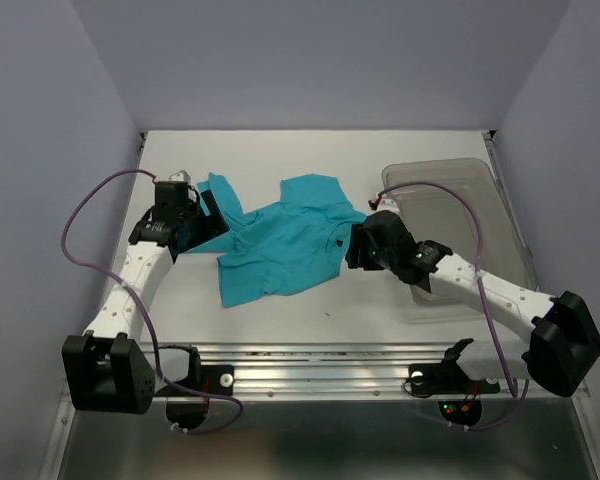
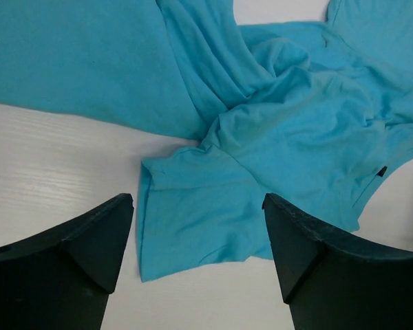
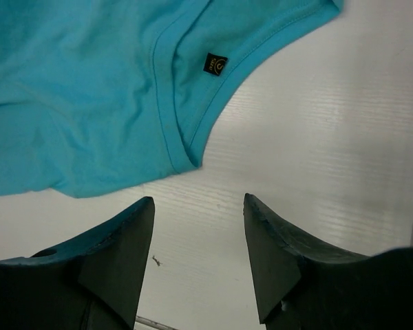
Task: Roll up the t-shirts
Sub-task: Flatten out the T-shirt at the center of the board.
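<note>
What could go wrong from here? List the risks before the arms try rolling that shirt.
1. The t-shirt lies bunched and twisted, not flat; rolling it now would likely come out lopsided.
2. The right gripper hangs open over bare table beside the collar; closing there may grab nothing.
3. The right arm crosses the clear bin; a wide sweep could knock it.
</note>
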